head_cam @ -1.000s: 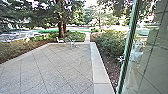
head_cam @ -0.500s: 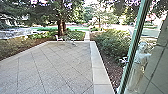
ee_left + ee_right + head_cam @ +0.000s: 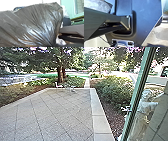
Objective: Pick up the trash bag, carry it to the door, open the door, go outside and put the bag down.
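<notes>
The left end effector [image 3: 53,45] grips the trash bag [image 3: 37,22] at its gathered neck. The right end effector's [image 3: 124,45] state cannot be determined. Advance slowly onto the paving [image 3: 55,114] ahead of both; maintain grip and keep the bag clear of the door frame [image 3: 139,94].

- Paved yard [image 3: 50,114]: slabs with dark slanting joints, left of the pale border [image 3: 100,124].
- White chair [image 3: 59,86]: at the far edge, left of the border.
- Light furniture [image 3: 72,89] (chair or table, I can't tell): nearer the border.
</notes>
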{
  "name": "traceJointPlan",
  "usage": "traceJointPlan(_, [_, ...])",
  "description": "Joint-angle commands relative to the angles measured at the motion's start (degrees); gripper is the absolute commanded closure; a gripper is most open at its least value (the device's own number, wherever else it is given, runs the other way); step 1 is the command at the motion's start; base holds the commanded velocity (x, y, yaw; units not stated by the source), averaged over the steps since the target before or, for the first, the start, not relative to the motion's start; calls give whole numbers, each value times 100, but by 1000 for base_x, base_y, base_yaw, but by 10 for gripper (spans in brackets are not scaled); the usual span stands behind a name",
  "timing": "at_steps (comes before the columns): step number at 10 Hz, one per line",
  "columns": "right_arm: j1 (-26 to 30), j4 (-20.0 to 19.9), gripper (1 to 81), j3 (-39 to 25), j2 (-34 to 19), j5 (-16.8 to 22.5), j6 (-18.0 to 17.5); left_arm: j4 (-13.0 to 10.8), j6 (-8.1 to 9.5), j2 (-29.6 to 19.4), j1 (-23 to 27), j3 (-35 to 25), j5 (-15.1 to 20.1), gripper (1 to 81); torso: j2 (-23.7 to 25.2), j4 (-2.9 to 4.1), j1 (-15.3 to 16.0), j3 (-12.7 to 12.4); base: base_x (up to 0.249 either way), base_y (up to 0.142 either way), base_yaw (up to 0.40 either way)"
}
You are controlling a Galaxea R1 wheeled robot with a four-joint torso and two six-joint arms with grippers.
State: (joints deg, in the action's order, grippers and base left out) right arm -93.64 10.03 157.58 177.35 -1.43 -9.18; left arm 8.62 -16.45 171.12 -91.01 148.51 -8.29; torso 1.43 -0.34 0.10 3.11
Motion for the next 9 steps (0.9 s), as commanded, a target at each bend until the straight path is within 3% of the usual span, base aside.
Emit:
traceJointPlan(1, [182, 34, 10, -114, 119, 327, 30, -27, -8, 19, 193, -50, 320, 811, 0, 0, 0, 0, 122, 0, 0])
traceJointPlan(4, [183, 60, 10, -114, 119, 327, 30, -18, -8, 19, 193, -50, 319, 811, 0, 0, 0, 0, 122, 0, 0])
traceJointPlan(5, [191, 69, 10, -114, 119, 327, 30, -18, -8, 19, 193, -50, 319, 811, 0, 537, 0, 0, 122, 0, 0])
traceJointPlan(6, [191, 77, 10, -114, 128, 327, 30, -18, 1, 19, 193, -50, 319, 811, 0, 594, 0, 0, 122, 0, 0])
traceJointPlan(7, [191, 78, 10, -114, 128, 327, 30, -18, 1, 19, 193, -50, 328, 811, 0, 712, 2, 0, 122, 0, 0])
traceJointPlan(8, [191, 69, 10, -114, 128, 327, 30, -27, -7, 19, 193, -50, 328, 811, 0, 896, 0, 0, 122, 0, 0])
traceJointPlan(9, [191, 43, 10, -105, 128, 327, 30, -26, -8, 19, 193, -50, 319, 811, 0, 544, 2, 0, 122, 0, 0])
